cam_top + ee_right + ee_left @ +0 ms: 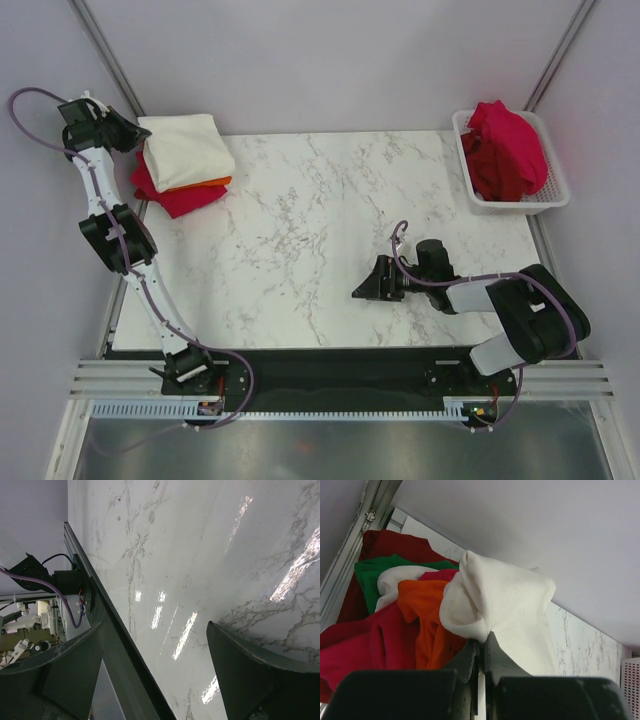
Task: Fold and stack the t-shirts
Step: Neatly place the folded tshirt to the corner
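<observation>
Shirts are sitting in two places: a folded pile [182,170] at the far left corner of the bench [300,210], and a crumpled red heap [505,150] in the basket [520,205] at the far right. The cream shirt [185,148] is lying on top of the pile. The orange shirt [207,183] and a red shirt [180,202] are peeking out under it. From the left wrist, a strip of green cloth [380,575] is showing among the layers too.

The left tool [481,647] is standing closed tight right at the cream shirt's left edge, by its far corner, tips touching the cloth. I am not managing to tell whether a fold is caught between them. The right tool [372,286] is hanging wide apart and holding nothing, low over bare bench, well apart from both lots of shirts.

It is looking to me as if the cream shirt is being settled. To do this well, the left arm should be freeing any caught cloth before backing off. It should be pulling straight away so the top layer is not dragged out of square. The right arm seems free to be heading for the basket, taking one shirt only.
</observation>
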`<move>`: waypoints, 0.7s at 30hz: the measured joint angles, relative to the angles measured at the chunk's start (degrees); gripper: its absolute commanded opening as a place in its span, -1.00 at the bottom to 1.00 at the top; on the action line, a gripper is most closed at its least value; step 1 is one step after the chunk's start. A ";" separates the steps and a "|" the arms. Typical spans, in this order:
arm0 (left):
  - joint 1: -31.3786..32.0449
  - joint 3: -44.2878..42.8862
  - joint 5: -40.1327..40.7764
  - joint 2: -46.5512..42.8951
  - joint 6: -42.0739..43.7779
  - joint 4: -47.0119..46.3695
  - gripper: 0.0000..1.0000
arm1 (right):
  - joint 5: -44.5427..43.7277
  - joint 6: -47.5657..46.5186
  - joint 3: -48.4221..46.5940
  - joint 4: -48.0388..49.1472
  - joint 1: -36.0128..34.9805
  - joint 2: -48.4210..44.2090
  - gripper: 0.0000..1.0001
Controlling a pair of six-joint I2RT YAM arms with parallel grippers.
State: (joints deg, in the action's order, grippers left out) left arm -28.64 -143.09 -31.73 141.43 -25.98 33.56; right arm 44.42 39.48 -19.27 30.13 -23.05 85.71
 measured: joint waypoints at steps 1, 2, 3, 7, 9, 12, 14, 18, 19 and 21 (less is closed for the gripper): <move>0.00 0.00 0.00 0.20 0.02 -0.31 -0.95 | 0.11 0.00 0.00 0.17 0.00 0.13 0.82; 0.00 0.02 -0.02 0.31 0.00 -0.66 -0.96 | 0.17 0.04 0.00 0.37 0.00 0.28 0.83; -0.02 0.13 -0.04 0.44 0.00 -1.18 -0.95 | 0.26 0.04 0.00 0.55 0.00 0.37 0.83; -0.55 1.27 -1.44 1.03 0.02 -4.81 -0.95 | 0.46 0.24 0.00 0.98 0.00 0.61 0.83; -0.92 1.29 -2.19 1.51 0.15 -6.16 -0.95 | 0.52 0.26 0.00 1.07 0.00 0.68 0.83; -1.38 1.31 -3.52 2.14 0.52 -7.74 -0.95 | 0.70 0.37 -0.02 1.44 0.00 1.01 0.83; -1.55 2.12 -3.52 2.19 1.68 -8.79 -0.95 | 0.87 0.52 -0.04 1.90 0.00 1.31 0.84; -1.86 5.46 -3.17 1.51 3.72 -12.52 -0.95 | 1.51 1.01 -0.39 2.73 0.00 2.34 0.83; -1.92 6.08 -3.04 1.40 4.17 -13.22 -0.95 | 1.73 1.07 -0.46 2.93 0.00 2.58 0.84; -1.99 7.52 -2.38 1.09 5.81 -14.95 -0.95 | 1.92 1.18 -0.50 3.23 0.00 2.84 0.84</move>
State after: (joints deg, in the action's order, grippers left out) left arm -30.63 -135.57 -34.11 142.52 -20.16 18.61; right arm 46.35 40.66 -19.77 33.36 -23.05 88.55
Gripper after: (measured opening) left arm 0.046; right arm 0.913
